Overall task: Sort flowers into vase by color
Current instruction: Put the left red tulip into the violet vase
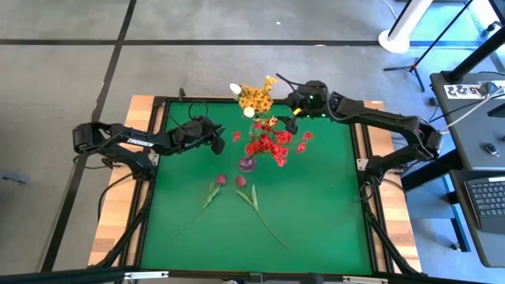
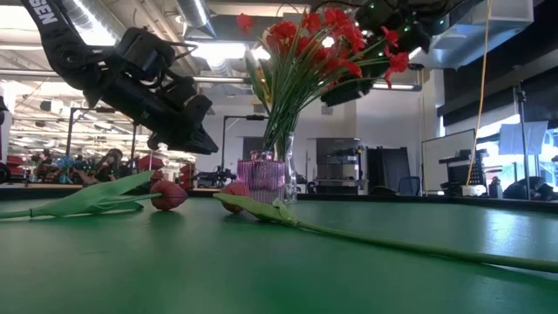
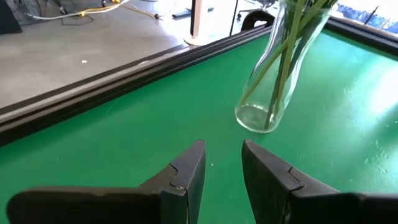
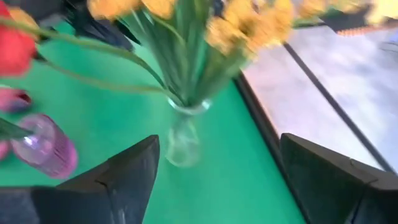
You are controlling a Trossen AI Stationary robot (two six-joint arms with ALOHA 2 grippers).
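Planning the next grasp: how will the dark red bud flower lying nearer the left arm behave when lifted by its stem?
The dark red bud flower will probably droop, with its long thin stem and the bud weighting one end. Likely light. Its leaves stick out from the stem, so it shouldn't roll.

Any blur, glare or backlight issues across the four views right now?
Right wrist view: motion-smeared, the yellow flowers and clear vase soft. Low view: ceiling lights backlight the red flowers, leaving the left gripper near-silhouette; the nearest stem is out of focus. Left wrist view: sharp, with pale sheen on the green mat. High view: even light, soft shadows only.
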